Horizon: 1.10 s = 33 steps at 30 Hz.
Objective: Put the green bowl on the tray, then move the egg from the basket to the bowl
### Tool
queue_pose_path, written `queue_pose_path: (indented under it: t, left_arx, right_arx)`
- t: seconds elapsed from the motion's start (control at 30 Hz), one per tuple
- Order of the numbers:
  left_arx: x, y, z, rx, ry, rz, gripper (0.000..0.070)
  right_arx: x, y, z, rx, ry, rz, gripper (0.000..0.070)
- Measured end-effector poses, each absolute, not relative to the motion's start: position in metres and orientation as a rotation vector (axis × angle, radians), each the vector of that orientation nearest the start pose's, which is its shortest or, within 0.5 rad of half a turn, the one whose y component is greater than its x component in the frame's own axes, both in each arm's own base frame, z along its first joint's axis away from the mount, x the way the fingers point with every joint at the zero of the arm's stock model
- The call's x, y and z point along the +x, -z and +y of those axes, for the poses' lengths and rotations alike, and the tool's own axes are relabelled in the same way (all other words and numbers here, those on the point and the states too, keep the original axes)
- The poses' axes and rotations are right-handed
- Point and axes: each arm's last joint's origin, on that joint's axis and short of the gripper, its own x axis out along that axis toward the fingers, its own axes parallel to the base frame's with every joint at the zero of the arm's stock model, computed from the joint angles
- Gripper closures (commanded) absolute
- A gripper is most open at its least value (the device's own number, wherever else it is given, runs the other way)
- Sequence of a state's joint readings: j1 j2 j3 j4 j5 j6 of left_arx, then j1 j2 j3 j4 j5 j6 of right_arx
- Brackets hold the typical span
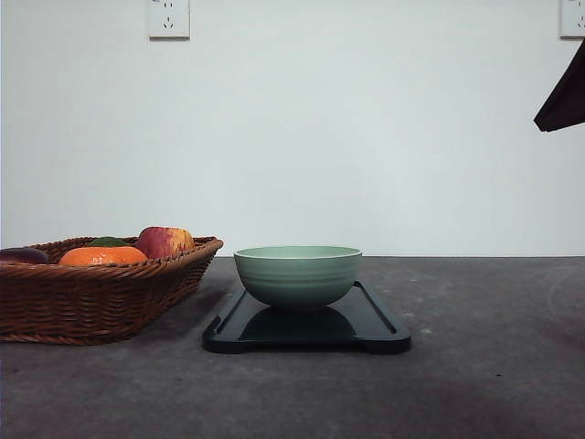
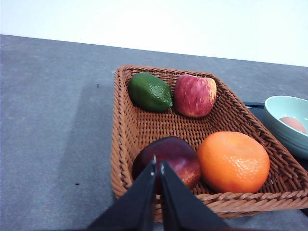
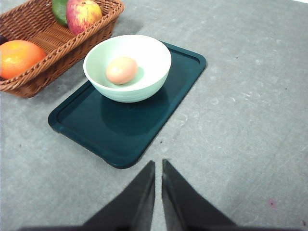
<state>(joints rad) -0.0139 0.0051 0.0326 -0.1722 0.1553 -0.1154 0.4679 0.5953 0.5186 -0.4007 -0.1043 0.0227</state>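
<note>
The green bowl [image 1: 298, 273] [image 3: 128, 67] stands upright on the black tray [image 1: 379, 325] [image 3: 115, 130], near the tray's middle. The light brown egg [image 3: 121, 70] [image 2: 292, 124] lies inside the bowl. The wicker basket [image 1: 91, 302] [image 2: 144, 125] [image 3: 48, 45] sits left of the tray. My left gripper [image 2: 158, 166] is shut with nothing in it, held above the basket's near rim. My right gripper [image 3: 158, 164] is shut and empty, over bare table short of the tray's corner.
The basket holds an orange [image 2: 233, 162] [image 1: 102, 256], a red-yellow apple [image 2: 194, 95] [image 1: 165, 241], a green lime-like fruit [image 2: 149, 91] and a dark red fruit [image 2: 168, 159]. A dark arm part [image 1: 562, 96] hangs at the upper right. A white wall stands behind the grey table.
</note>
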Motion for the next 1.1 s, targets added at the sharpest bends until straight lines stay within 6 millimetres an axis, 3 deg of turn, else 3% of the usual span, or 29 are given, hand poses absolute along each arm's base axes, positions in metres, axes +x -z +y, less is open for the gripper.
queue_pose_path:
  t: [0.53,0.67,1.1]
  left_arx:
    - [0.095,-0.158,-0.006,-0.125,0.161,0.154,0.07]
    - [0.095,-0.158,-0.006,-0.125,0.16,0.154,0.07]
    - [0.095,-0.158,-0.006,-0.125,0.161,0.154,0.07]
  right_arx:
    - [0.12,-0.248,0.063,-0.099,-0.544,0.471,0.0683]
    - [0.116,-0.247,0.054,-0.16,-0.484,0.4,0.0683]
    - [0.097,-0.178,0.015,-0.12,-0.201,0.204,0.0683]
